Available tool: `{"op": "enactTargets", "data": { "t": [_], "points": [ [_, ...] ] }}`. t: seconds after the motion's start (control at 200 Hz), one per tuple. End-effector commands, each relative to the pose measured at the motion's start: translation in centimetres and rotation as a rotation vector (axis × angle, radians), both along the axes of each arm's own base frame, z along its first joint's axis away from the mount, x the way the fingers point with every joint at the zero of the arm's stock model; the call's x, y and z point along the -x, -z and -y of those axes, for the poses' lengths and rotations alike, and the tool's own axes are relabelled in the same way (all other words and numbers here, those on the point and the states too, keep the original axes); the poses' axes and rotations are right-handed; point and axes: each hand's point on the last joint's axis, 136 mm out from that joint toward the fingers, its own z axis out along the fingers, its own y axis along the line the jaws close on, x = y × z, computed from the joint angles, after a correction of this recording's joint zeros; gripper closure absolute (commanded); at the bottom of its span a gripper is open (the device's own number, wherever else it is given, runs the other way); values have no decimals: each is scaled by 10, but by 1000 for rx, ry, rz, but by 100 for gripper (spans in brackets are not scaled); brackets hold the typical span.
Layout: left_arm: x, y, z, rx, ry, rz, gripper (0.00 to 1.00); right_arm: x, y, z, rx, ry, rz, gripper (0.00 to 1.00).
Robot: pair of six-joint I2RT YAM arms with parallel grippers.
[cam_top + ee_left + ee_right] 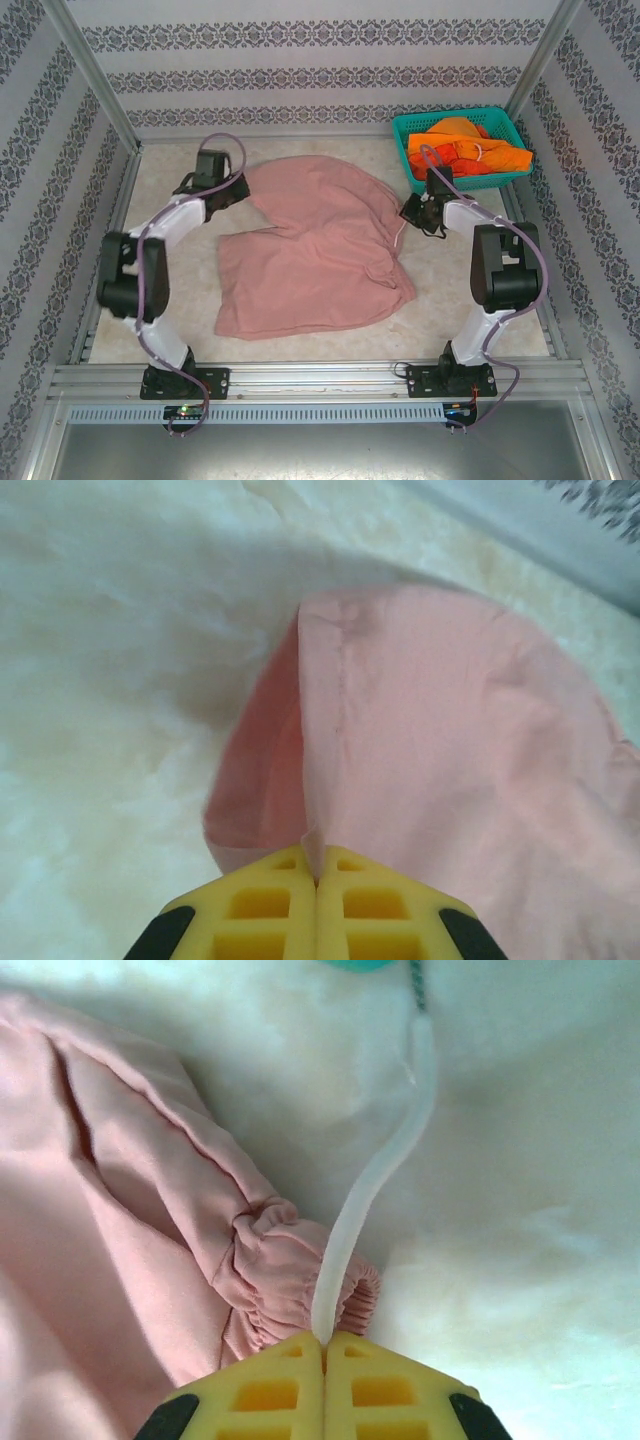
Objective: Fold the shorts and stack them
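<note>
Our left gripper (317, 865) is pinched shut on a thin folded edge of the pink shorts (310, 250), which lie spread on the table (440, 300) between the two grippers. Our right gripper (323, 1340) is closed on the drawstring (385, 1170) at the gathered waistband, so we judge that a pull could slide the cord through or let the thin fold slip, dropping a corner. The basket (440, 114) of orange shorts (465, 150) sits just beyond the right gripper, and the open room lies behind both grippers, toward the arm bases.

Pink shorts (310, 250) matt soft cloth; teal basket (420, 125) plastic mesh
</note>
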Motion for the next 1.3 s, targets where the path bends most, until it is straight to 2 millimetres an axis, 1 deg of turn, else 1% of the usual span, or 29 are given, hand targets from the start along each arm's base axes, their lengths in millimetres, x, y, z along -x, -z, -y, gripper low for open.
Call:
{"op": "enactTargets", "data": {
  "t": [0.0, 0.055, 0.1, 0.175, 0.205, 0.24, 0.26, 0.27, 0.285, 0.3, 0.315, 0.35, 0.41, 0.45, 0.5, 0.53, 0.575, 0.619, 0.654, 0.719, 0.779, 0.919, 0.984, 1.064, 1.154, 1.299],
  "points": [
    [29, 9, -25, -45, -82, 33, 100, -23, -64, -23, 29, -88, 199, 100],
    [50, 23, -26, -30, -92, 8, 100, -25, -73, -26, 61, -98, 221, 100],
    [67, 41, -28, -28, -99, -31, 100, -27, -77, -25, 82, -95, 222, 100],
    [91, 71, -28, -21, -105, -104, 100, -30, -74, -21, 101, -85, 203, 100],
    [97, 79, -28, -16, -100, -122, 98, -31, -71, -19, 107, -76, 192, 100],
    [102, 84, -26, -13, -90, -140, 95, -32, -67, -18, 110, -73, 175, 96],
    [103, 84, -26, -11, -84, -144, 91, -32, -65, -18, 105, -74, 168, 91],
    [102, 82, -25, -9, -80, -140, 88, -33, -64, -18, 102, -75, 166, 88],
    [101, 80, -25, -7, -74, -138, 83, -33, -63, -19, 95, -80, 162, 79],
    [101, 77, -24, -4, -66, -132, 77, -33, -62, -21, 88, -87, 157, 71],
    [98, 71, -23, -3, -60, -120, 70, -32, -61, -22, 81, -95, 151, 66],
    [91, 56, -22, 0, -51, -87, 55, -33, -62, -24, 72, -104, 146, 57],
    [76, 21, -25, 15, -56, -23, 33, -31, -69, -30, 61, -120, 166, 40],
    [65, -2, -28, 27, -60, 16, 24, -29, -76, -33, 61, -130, 188, 34],
    [48, -27, -32, 45, -57, 56, 19, -26, -88, -37, 68, -146, 220, 30],
    [39, -37, -34, 55, -54, 67, 19, -23, -96, -41, 68, -158, 240, 28],
    [24, -46, -37, 75, -50, 65, 18, -17, -105, -50, 60, -184, 263, 26],
    [10, -45, -40, 93, -48, 43, 18, -10, -113, -64, 44, -229, 284, 24],
    [1, -41, -42, 108, -43, 20, 18, -3, -118, -75, 40, -271, 297, 22],
    [-14, -26, -47, 113, -55, -27, 18, 10, -125, -93, 50, -339, 318, 19],
    [-27, -11, -49, 120, -55, -59, 18, 22, -130, -104, 56, -376, 341, 17],
    [-52, 29, -45, 122, -16, -157, 20, 43, -132, -113, 30, -398, 348, 11],
    [-59, 47, -45, 121, -9, -207, 20, 50, -130, -114, 34, -407, 347, 7],
    [-63, 63, -42, 133, 1, -250, 21, 57, -125, -115, 53, -420, 344, 4],
    [-64, 74, -35, 154, 15, -268, 22, 63, -115, -115, 65, -430, 327, 3],
    [-61, 89, -16, 157, 52, -295, 23, 65, -95, -117, 54, -425, 280, 2]
  ]
}}
